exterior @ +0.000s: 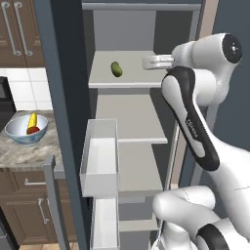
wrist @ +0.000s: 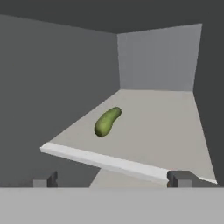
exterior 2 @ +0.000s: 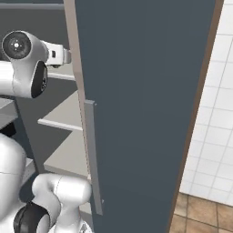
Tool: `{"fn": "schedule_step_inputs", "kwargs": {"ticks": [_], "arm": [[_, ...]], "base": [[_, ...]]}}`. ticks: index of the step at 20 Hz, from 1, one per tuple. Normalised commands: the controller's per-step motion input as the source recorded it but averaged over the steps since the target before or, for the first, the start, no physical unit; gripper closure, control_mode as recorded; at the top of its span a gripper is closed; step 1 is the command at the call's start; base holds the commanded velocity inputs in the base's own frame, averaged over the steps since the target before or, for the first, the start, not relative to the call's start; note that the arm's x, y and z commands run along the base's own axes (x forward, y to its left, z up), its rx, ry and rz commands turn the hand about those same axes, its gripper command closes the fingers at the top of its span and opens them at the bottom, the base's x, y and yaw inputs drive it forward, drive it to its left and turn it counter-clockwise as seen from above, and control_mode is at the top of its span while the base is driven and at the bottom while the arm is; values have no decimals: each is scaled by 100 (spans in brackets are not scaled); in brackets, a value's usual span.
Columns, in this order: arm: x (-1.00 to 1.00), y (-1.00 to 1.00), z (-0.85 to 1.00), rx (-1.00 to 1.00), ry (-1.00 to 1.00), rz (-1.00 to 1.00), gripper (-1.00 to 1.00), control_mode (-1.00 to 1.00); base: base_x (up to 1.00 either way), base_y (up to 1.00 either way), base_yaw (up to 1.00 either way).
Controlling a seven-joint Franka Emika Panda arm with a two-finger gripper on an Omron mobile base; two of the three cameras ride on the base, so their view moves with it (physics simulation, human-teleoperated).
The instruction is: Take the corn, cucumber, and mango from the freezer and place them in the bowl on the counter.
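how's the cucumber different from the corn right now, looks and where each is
The cucumber is dark green and lies bare on a freezer shelf; the corn is yellow and sits in the bowl on the counter. Both are small oblongs, and neither is held.

The light is even and soft, with no glare and no hard shadows. The freezer (exterior: pixel 127 73) inside is dim at its back corners. All pictures are a little blurred, without edge distortion.
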Motion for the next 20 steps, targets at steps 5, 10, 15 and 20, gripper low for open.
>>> {"fn": "schedule_step_inputs", "kwargs": {"ticks": [5, 10, 15, 20], "arm": [[54, 38, -5, -9, 35, 8, -100, -100], [40, 30, -14, 0, 17, 8, -100, -100], [29, 23, -49, -2, 0, 4, -100, -100], [60, 29, -44, -6, 0, 0, -100, -100]], "base": [[0, 0, 0], [0, 0, 0], [0, 0, 0], [0, 0, 0]]}}
